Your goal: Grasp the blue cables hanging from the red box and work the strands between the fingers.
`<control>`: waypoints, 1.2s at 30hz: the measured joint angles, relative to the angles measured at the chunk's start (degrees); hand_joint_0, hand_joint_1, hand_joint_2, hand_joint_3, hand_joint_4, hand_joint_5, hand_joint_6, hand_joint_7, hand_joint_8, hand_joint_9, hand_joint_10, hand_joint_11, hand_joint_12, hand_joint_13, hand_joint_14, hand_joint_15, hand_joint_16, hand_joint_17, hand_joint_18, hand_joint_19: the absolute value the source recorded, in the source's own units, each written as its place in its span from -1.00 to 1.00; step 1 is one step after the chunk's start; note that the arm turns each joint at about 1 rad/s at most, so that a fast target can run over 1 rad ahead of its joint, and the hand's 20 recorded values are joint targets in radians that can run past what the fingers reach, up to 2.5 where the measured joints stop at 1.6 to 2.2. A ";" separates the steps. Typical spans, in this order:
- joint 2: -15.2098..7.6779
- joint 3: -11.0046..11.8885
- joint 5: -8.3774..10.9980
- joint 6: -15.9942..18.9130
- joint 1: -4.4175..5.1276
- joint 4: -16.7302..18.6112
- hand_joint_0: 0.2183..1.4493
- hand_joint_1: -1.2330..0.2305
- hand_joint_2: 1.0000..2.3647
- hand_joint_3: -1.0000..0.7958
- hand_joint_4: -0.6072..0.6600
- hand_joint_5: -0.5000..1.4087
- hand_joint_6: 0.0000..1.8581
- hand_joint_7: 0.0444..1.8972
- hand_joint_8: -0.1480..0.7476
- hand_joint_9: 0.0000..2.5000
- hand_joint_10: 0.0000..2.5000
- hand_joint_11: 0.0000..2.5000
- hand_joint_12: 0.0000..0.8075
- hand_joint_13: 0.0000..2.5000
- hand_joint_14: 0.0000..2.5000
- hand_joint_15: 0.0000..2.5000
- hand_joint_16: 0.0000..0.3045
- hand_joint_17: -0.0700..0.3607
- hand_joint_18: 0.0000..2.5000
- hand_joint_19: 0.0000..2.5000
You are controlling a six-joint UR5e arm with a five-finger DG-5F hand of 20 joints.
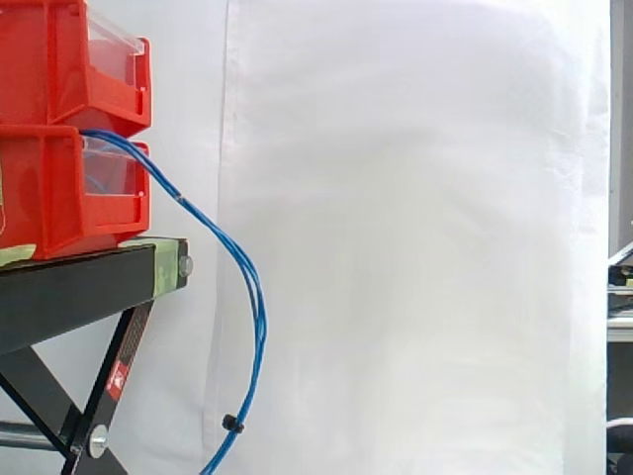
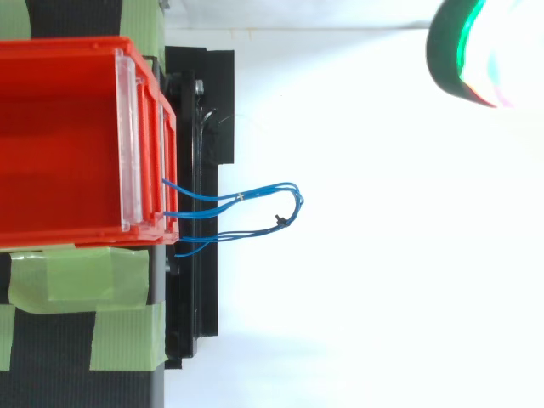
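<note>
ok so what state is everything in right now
blue cables: hanging loose from the lower red bin, nothing holding them
lower red bin: on the black stand, under the upper red bin
upper red bin: stacked on the lower one
robot hand: apart from the cables, open or shut cannot be told

Blue cables (image 2: 242, 196) loop from the red box (image 2: 59, 49), hand (image 2: 486, 58) well apart.
</note>
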 measured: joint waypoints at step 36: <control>0.00 0.00 1.26 -0.05 -0.04 0.62 -0.16 -0.02 -1.00 -1.00 0.16 -0.91 -0.99 -0.35 -0.07 -0.95 -1.00 -0.97 -0.11 -1.00 -1.00 -0.89 -0.61 -0.05 -0.98 -0.80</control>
